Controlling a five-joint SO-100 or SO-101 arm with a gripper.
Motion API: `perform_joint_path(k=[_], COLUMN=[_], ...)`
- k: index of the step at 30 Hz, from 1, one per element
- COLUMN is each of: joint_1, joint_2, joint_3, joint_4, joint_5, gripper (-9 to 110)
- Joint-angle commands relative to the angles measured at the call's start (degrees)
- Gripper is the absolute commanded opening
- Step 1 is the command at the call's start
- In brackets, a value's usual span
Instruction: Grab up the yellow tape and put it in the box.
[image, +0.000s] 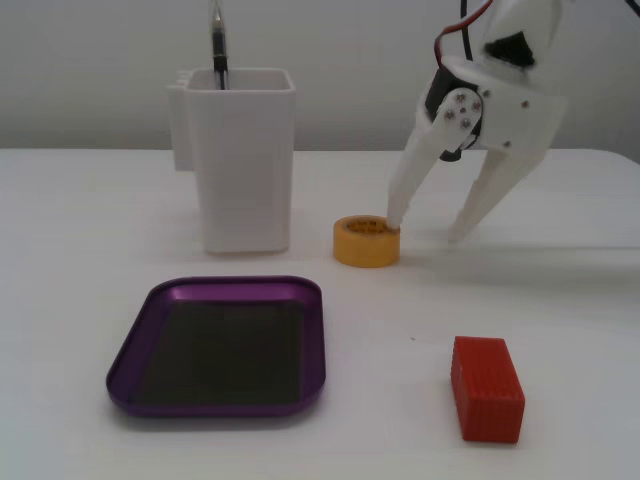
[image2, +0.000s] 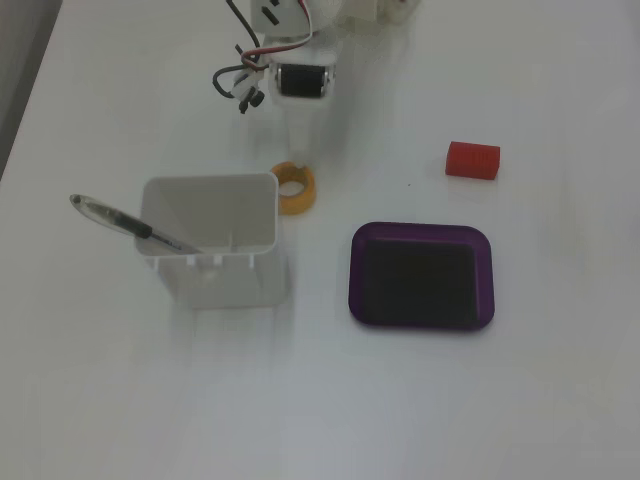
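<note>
The yellow tape (image: 366, 241) lies flat on the white table, right of the white container; it also shows in the other fixed view (image2: 296, 188). My gripper (image: 425, 232) is open and reaches down from the upper right. Its left fingertip (image: 394, 222) is at the roll's right rim, at or just inside the hollow centre; the right finger stands well clear to the right. The purple box (image: 128, 350) lies empty in front of the container, with its dark floor bare. It also shows in the other fixed view (image2: 420, 230).
A tall white container (image: 243, 160) holding a pen (image: 217, 40) stands just left of the tape. A red ribbed block (image: 487, 388) lies at the front right. In the other fixed view the arm's motor and wires (image2: 300, 80) sit above the tape.
</note>
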Motion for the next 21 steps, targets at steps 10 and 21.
perform_joint_path(k=[10, 21], joint_1=[-0.3, -0.4], joint_2=[-9.3, 4.2], joint_3=[-1.3, -2.1], joint_4=[-3.8, 0.4], joint_5=[-1.6, -1.9], gripper=[15, 15])
